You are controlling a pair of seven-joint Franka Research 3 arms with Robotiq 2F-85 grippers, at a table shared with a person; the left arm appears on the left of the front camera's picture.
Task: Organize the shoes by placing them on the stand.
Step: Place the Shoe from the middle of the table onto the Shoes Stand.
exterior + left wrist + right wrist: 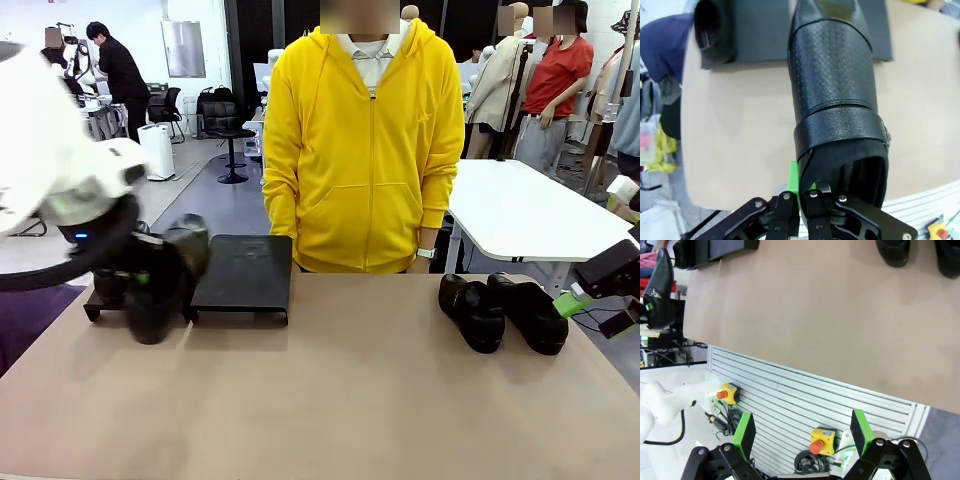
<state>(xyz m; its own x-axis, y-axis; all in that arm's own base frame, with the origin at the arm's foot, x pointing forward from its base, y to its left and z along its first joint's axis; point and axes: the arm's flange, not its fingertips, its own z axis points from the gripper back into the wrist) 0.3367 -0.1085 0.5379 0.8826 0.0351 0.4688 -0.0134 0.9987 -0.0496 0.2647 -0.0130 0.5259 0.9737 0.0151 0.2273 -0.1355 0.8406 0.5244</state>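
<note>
The left gripper (804, 192), bottom centre, is clamped on a shoe (832, 100) by its heel, the toe pointing up-frame over the stand (760, 35). The right gripper (802, 432) hangs jaws apart; a pair (475, 315) sits centre-right.

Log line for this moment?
left gripper: shut on held shoe, at stand | right gripper: open | second shoe: on stand | two shoes: on table
</note>
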